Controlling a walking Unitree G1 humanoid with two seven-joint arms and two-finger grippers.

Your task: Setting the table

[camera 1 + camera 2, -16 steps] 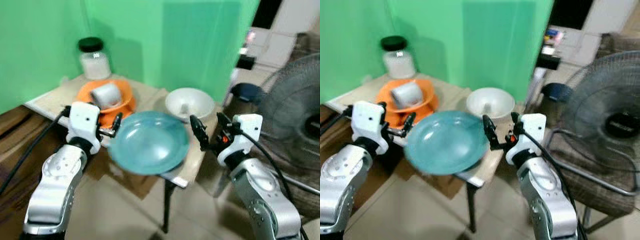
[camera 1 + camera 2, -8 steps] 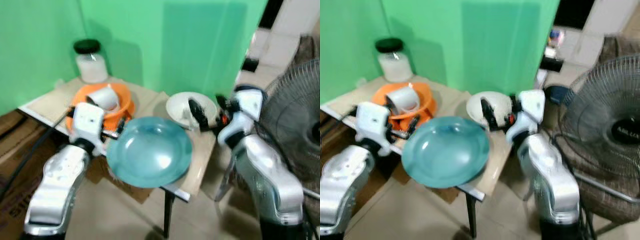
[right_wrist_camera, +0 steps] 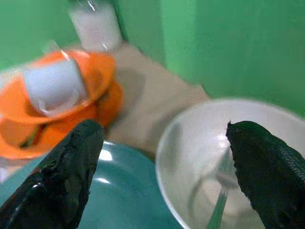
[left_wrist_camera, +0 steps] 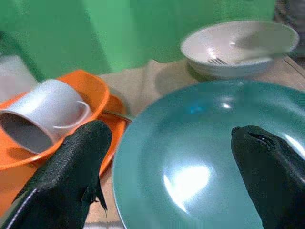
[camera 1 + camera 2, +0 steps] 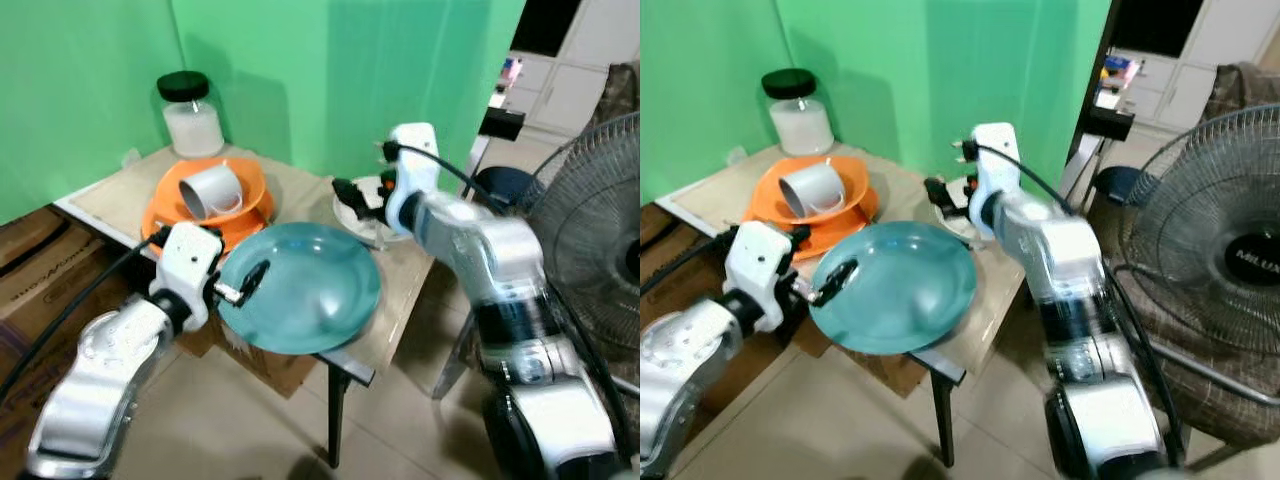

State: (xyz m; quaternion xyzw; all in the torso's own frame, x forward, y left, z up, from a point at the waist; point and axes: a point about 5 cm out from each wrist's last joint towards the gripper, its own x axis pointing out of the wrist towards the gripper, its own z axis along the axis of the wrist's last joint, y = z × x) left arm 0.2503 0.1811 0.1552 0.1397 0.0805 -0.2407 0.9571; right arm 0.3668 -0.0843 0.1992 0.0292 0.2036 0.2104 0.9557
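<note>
A teal plate (image 5: 310, 290) lies at the front edge of a small table (image 5: 115, 195). My left gripper (image 4: 170, 133) is open at the plate's left rim, with one finger (image 4: 71, 167) beside the stacked orange plates (image 5: 200, 228) and the other finger (image 4: 267, 162) over the teal plate. A white mug (image 5: 213, 190) lies on its side in the orange bowl on that stack. Behind the teal plate stands a white bowl (image 3: 214, 157) holding a fork (image 3: 219, 200). My right gripper (image 5: 352, 188) hovers open just above this bowl, with nothing between its fingers.
A jar (image 5: 192, 115) with a black lid stands at the table's back by the green backdrop. Cardboard boxes (image 5: 40, 275) sit on the floor to the left. A large fan (image 5: 590, 230) stands close on the right. The table's front right corner overhangs tiled floor.
My right gripper has swung leftward and back from in front of the table to above the white bowl. My left gripper has edged onto the teal plate's rim.
</note>
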